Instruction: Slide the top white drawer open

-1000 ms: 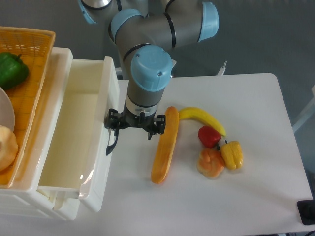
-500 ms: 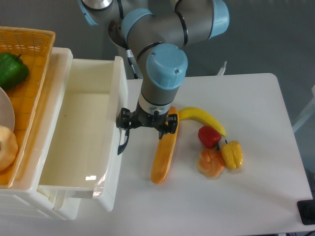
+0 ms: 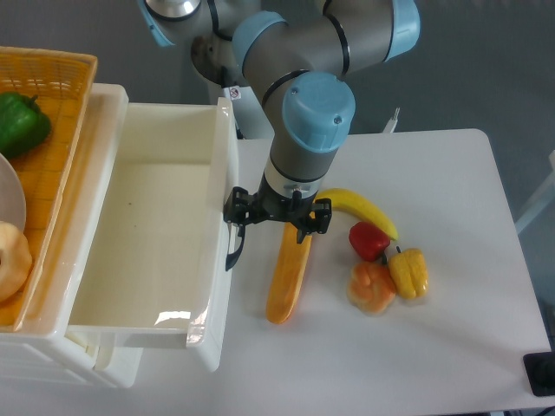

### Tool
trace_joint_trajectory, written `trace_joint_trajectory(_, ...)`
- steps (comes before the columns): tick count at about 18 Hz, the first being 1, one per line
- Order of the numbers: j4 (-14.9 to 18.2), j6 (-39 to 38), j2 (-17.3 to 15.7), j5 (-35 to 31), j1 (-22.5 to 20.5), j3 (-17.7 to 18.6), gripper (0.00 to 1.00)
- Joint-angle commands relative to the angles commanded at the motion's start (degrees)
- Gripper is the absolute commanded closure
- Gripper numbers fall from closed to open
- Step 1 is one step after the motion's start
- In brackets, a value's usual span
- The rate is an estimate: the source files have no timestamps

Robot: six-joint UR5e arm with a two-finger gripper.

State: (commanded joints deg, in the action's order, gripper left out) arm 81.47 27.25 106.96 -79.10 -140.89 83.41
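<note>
While pulling: top white drawer (image 3: 147,234) well out of cabinet.
Jaws open, hooked at black handle (image 3: 234,251); next, release.

White table (image 3: 451,347) with baguette (image 3: 289,282), banana (image 3: 360,208), red pepper (image 3: 368,240), yellow pepper (image 3: 409,272), bread roll (image 3: 371,289).

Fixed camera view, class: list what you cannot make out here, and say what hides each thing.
- Lower drawer: mostly under the top white drawer.
- Basket and green pepper: cut by the left edge.
- Baguette: top end behind the wrist.
</note>
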Motion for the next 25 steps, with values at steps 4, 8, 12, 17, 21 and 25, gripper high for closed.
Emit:
trace_joint_trajectory(4, 0.18, -0.09, 0.09, 0.53, 0.00, 0.17, 0.00)
trace_joint_trajectory(8, 0.26, -0.44, 0.35, 2.55, -0.26, 0.44, 0.00)
trace_joint_trajectory(12, 0.35, -0.61, 0.53, 3.60, -0.88, 0.79, 0.00)
trace_joint_trajectory(17, 1.40, -0.70, 0.62, 6.59, -2.55, 1.32, 0.00)
trace_joint_trajectory(21, 1.41, -0.70, 0.44, 8.26, -3.34, 1.67, 0.00)
trace_joint_trajectory(25, 2.20, -0.70, 0.26, 9.05, -3.34, 2.02, 0.00)
